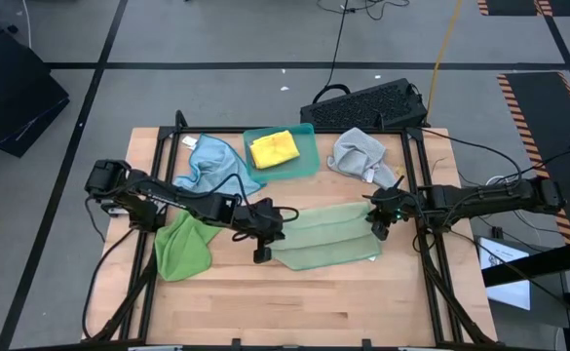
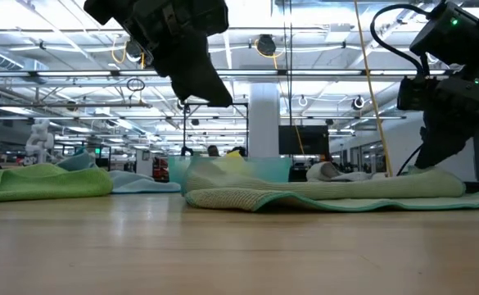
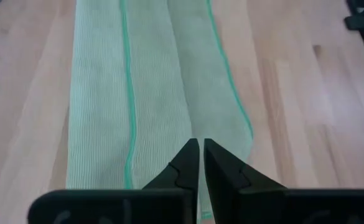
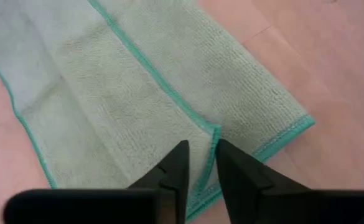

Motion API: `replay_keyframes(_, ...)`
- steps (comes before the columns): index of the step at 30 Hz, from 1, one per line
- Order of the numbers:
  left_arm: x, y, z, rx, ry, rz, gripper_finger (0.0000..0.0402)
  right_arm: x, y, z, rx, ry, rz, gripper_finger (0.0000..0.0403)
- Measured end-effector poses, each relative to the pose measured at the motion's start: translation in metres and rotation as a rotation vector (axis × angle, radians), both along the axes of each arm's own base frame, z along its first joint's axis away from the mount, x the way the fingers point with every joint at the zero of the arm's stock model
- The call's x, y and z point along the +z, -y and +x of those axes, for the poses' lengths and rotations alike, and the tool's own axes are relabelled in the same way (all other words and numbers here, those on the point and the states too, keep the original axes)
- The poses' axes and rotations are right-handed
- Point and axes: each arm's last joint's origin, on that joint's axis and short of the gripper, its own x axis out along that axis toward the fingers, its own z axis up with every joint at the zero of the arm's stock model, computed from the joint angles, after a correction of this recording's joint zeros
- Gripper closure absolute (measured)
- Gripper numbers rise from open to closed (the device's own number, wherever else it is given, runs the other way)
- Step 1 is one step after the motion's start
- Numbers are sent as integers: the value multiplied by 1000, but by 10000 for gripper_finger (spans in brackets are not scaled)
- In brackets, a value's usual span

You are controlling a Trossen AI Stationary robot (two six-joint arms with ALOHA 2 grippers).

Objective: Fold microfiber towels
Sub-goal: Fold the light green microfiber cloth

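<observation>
On the wooden bench a pale green towel lies folded between the left gripper and right gripper. A brighter green towel, a blue towel, a grey towel and a teal tray holding what looks like a yellow towel lie around.

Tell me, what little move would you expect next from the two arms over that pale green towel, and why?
Probably both go down to its ends, then fold it across. The pale green towel already lies in a long folded strip on the table. The left gripper hangs above one short end with fingers together, holding nothing; the right gripper sits at the other end, fingers slightly parted around no cloth.
</observation>
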Motion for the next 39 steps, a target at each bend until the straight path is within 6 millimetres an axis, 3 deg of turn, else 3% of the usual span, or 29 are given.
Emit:
replay_keyframes(10, -11, 6, -13, 21, -160, -13, 375, 3, -3, -1, 4, 36, 106, 241)
replay_keyframes(20, -43, 44, -37, 42, -173, -71, 375, 19, -18, 16, 77, 276, 70, 243)
replay_keyframes(30, -71, 41, -52, 130, -64, -148, 375, 12, -41, 28, 88, 287, 9, 243)
replay_keyframes(39, -80, 45, -61, 109, -40, -162, 375, 2, -76, 62, 186, 469, -74, 243)
